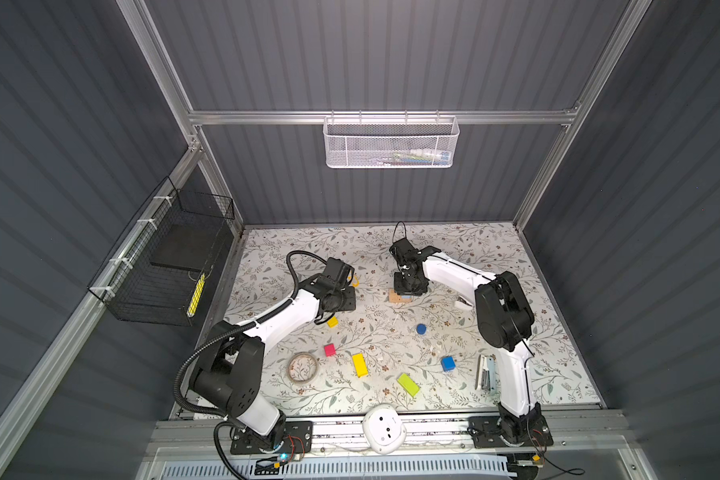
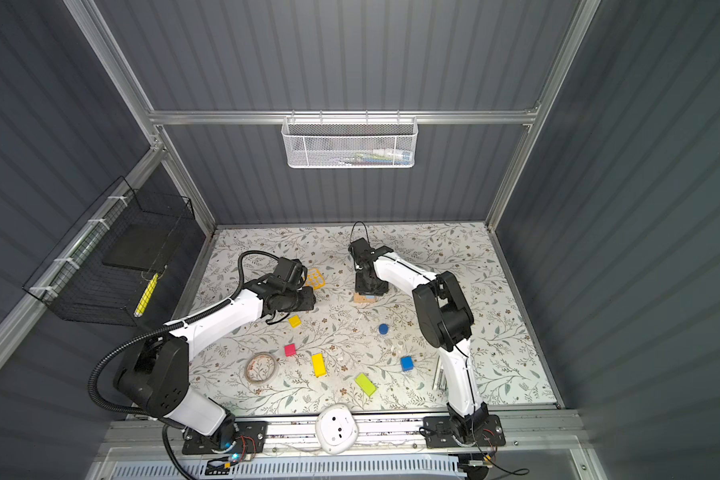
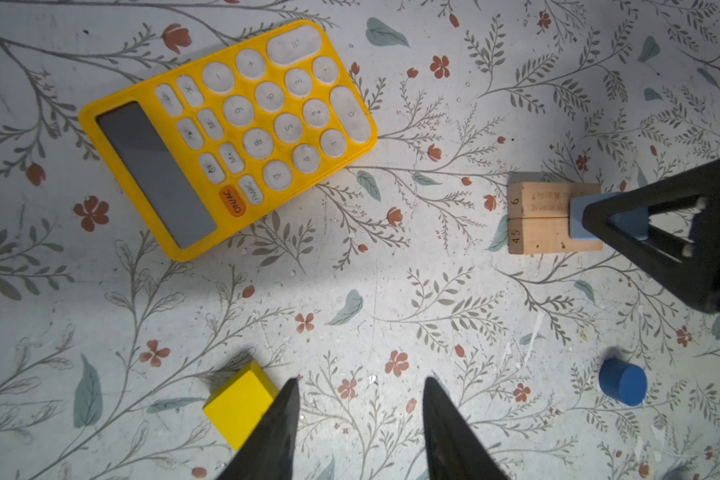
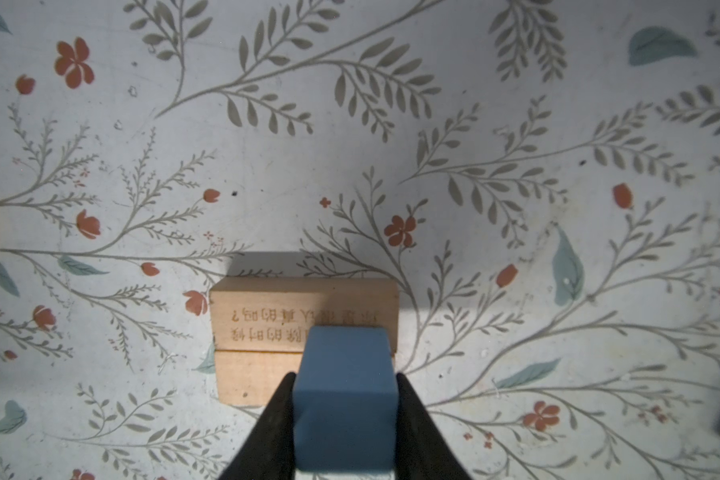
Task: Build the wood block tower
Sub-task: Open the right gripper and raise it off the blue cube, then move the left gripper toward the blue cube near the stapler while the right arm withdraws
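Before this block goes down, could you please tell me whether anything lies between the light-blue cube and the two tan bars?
Nothing visible does. The light-blue cube, gripped in the right claw, is directly over one end of the tan bars, whose tops are otherwise bare. Whether it already touches them cannot be told.

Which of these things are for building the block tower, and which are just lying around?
For the tower: two tan bars, light-blue cube, yellow cube, pink cube, blue cube, blue cylinder, yellow bar, lime bar.

Just lying about: yellow calculator, tape roll, stapler-like thing.
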Motion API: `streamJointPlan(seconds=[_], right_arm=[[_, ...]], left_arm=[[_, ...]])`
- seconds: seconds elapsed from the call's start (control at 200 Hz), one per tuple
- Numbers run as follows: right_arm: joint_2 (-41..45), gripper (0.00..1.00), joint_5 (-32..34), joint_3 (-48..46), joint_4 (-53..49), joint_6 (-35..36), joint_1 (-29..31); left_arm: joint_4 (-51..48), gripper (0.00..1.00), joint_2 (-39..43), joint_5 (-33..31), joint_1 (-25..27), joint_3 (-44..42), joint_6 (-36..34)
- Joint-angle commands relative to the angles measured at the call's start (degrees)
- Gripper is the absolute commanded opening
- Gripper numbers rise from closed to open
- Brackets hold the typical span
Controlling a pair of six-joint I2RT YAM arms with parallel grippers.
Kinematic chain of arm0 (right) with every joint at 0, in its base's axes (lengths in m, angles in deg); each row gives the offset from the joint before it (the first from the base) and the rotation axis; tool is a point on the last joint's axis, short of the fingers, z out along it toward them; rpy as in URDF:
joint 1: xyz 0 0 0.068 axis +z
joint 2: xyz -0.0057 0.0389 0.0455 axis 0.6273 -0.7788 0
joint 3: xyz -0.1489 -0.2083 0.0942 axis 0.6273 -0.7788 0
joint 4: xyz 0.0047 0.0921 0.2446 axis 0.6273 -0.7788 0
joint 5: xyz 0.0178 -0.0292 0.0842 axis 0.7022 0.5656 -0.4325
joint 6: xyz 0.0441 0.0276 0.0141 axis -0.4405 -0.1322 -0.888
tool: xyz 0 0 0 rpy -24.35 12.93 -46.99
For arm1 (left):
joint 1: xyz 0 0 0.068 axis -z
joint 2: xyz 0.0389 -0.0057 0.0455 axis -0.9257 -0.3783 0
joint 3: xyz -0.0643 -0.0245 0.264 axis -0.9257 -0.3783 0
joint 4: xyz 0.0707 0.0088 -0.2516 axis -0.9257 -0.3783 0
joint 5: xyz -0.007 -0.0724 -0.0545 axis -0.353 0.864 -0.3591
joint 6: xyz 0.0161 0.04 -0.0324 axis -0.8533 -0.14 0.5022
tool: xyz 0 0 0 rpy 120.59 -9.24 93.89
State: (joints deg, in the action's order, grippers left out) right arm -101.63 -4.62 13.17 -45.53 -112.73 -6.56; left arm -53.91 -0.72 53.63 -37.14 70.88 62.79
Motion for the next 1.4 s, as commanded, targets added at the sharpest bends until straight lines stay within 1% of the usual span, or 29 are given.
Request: streamJointPlan(seconds=[0.0,0.27,0.375,0.495,0.695,0.83,0.935,1.041,1.121,1.206,1.396], right_arm=[[-1.32,0.40,0.30,-0.31,-0.63,-0.43,-0.10],[-1.02,0.51,0.22,-0.29,-0.63,-0.57,-0.18],[-0.13,0.60,0.10,-0.54,-0.64,-0.69,-0.17],[2.32,0.66,0.16,-1.60,-0.16,-0.94,-0.21],[9.29,0.79,-0.63,-5.30,2.17,-1.34,-0.71],[15.09,0.83,-1.16,-8.65,3.78,-1.30,-1.59],[20.66,0.86,-2.61,-12.42,6.42,-1.30,-3.09],[26.28,0.88,-1.88,-15.67,8.48,-1.22,-4.38],[30.37,0.89,-1.32,-17.84,10.34,-1.43,-5.57],[34.24,0.89,-1.18,-19.82,12.64,-2.22,-7.13],[42.40,0.91,-1.63,-24.12,19.31,-3.87,-10.16]], left_arm=[[-1.04,0.48,-0.24,0.87,-0.43,-0.38,-0.83],[-1.19,0.48,-0.25,0.83,-0.41,-0.49,-0.83],[-1.32,0.48,0.08,0.83,-0.44,-0.47,-0.83],[-1.45,0.49,0.52,0.83,-0.41,-0.50,-0.83],[-1.71,0.49,2.09,1.26,-0.44,-0.51,-0.72],[-1.29,0.50,4.67,2.10,-0.41,-0.87,-0.91],[-0.55,0.53,6.54,4.13,-0.40,-1.02,-1.47],[-0.15,0.56,8.19,6.45,-0.12,-0.47,-2.68],[-0.07,0.58,8.90,7.32,1.01,0.51,-4.38],[-0.14,0.61,8.66,7.33,3.35,2.40,-6.57],[-4.95,0.67,3.80,5.35,10.04,10.79,-13.10]])
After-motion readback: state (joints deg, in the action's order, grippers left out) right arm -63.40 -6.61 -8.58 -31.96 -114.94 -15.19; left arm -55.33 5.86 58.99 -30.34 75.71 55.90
